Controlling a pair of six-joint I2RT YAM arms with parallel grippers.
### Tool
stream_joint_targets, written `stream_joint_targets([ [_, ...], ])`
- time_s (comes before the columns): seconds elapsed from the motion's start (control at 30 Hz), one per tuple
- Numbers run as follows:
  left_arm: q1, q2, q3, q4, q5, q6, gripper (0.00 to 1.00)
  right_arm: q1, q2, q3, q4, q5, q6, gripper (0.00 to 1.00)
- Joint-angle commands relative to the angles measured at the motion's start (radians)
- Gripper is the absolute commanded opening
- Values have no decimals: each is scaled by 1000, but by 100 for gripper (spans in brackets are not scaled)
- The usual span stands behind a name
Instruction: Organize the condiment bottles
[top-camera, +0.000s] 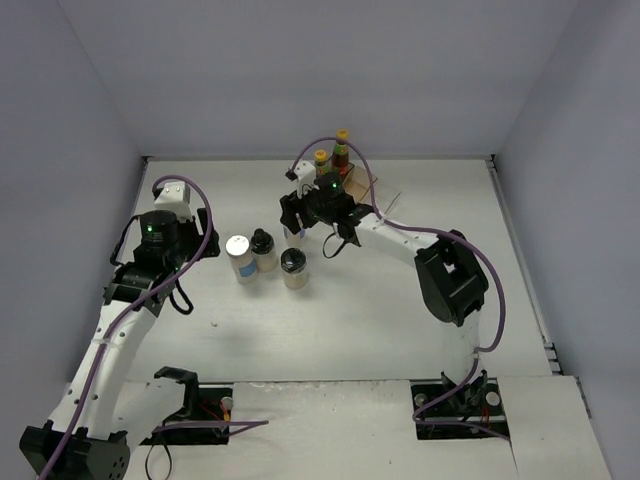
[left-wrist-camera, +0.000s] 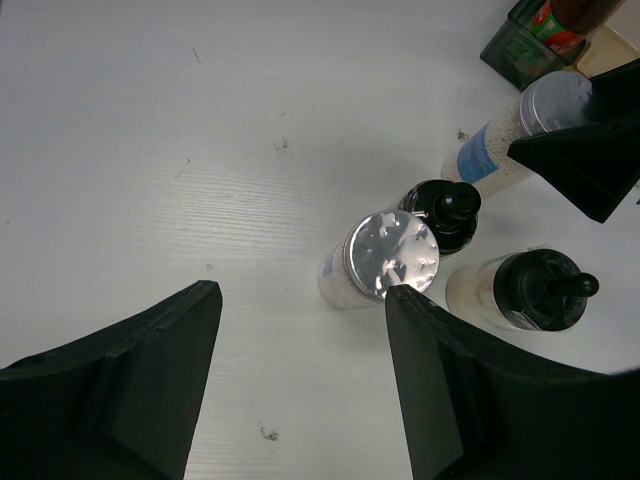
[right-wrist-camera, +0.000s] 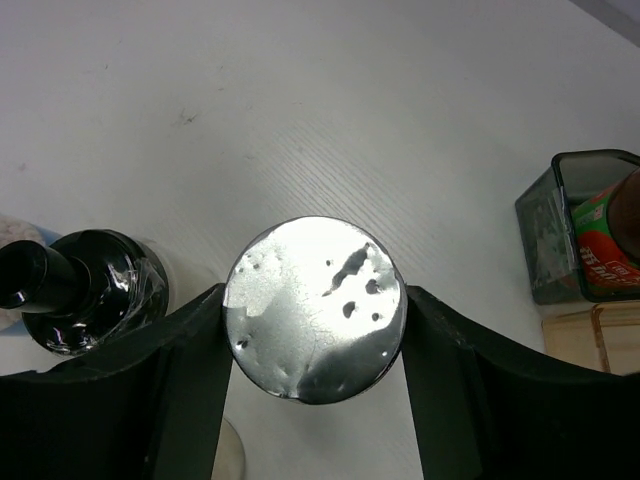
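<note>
My right gripper (top-camera: 315, 215) is shut on a silver-lidded shaker (right-wrist-camera: 315, 305), one finger (right-wrist-camera: 190, 380) on each side of its lid; I cannot tell if it is off the table. The other silver-lidded shaker (top-camera: 240, 258), a black-topped bottle (top-camera: 263, 248) and a black-topped jar (top-camera: 294, 268) stand together mid-table. Two dark sauce bottles with orange caps (top-camera: 321, 158) (top-camera: 342, 140) stand in the rack at the back. My left gripper (left-wrist-camera: 300, 300) is open and empty, held above the table left of the free shaker (left-wrist-camera: 390, 260).
The smoky plastic rack (right-wrist-camera: 545, 235) sits just right of the held shaker, with a tan open bin (right-wrist-camera: 590, 330) beside it. Grey walls close in the table on three sides. Purple cables loop over both arms.
</note>
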Motion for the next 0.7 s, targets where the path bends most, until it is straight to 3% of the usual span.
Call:
stream_joint_targets([
  [0.0,7,-2,13,68,6,-7,66,8,-36,-1,60,8,3,57],
  [0.03,7,-3,13,68,6,-6,66,8,-42,-5,60,13,0,46],
  [0.1,7,-3,13,68,6,-6,66,7,-73,-23,64,37,-7,37],
  [0.13,8,-3,12,66,6,-6,66,2,-85,-31,66,46,-9,28],
  [0.3,8,-3,13,66,7,-7,66,-41,-188,-74,61,91,-13,3],
  [0.67,5,1,13,66,13,-7,66,-186,-339,-30,5,178,-46,0],
])
